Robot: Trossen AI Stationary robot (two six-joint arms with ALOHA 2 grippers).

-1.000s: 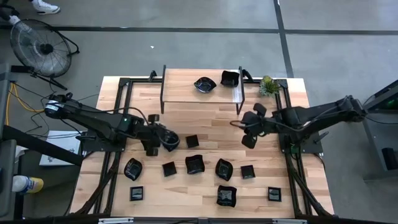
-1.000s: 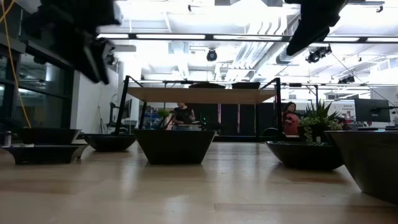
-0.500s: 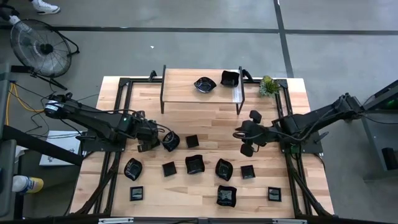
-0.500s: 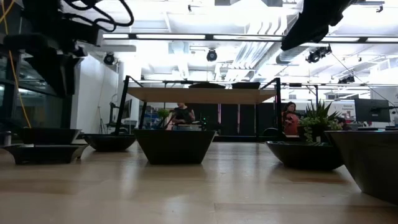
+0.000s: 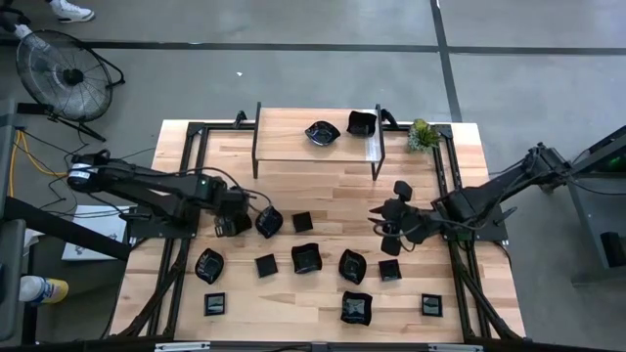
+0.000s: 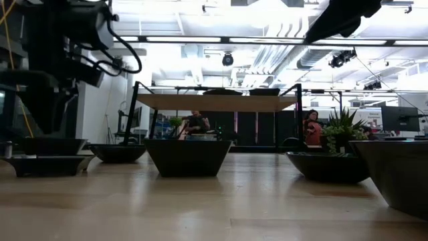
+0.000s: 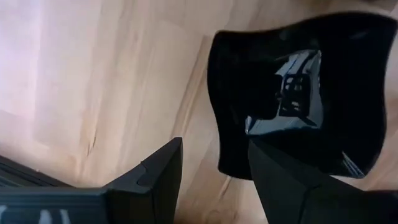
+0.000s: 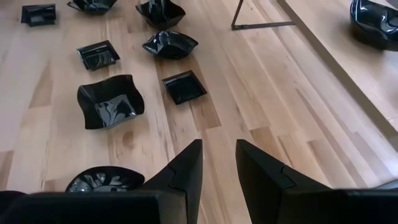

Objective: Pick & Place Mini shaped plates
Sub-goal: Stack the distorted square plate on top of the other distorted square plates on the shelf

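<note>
Several mini shaped plates, glossy black, sit on their bases on the wooden table (image 5: 333, 191), among them a wavy one (image 5: 269, 222) and a small square one (image 5: 302, 222). Two more (image 5: 322, 133) (image 5: 361, 123) rest on the raised shelf (image 5: 293, 147). My left gripper (image 5: 245, 223) (image 7: 214, 180) is open and points steeply down just left of the wavy plate (image 7: 298, 93). One finger (image 7: 292, 186) is over the plate's near rim, and the other (image 7: 155, 180) is over bare wood. My right gripper (image 5: 386, 230) (image 8: 219, 180) hangs open by a narrow gap, with nothing between its fingers.
A small green plant (image 5: 421, 134) stands at the far right corner beside the shelf. A black metal frame (image 5: 191, 186) runs along the table's sides. More plates (image 5: 306, 259) (image 5: 352, 266) (image 5: 389, 270) lie in rows toward the near edge. Bare wood lies between the shelf and the rows.
My left gripper has sunk toward the table, drawn a little toward the left edge and tipped to point more steeply down beside the wavy plate. My right gripper has swung toward the table's near edge. No plate has moved.
</note>
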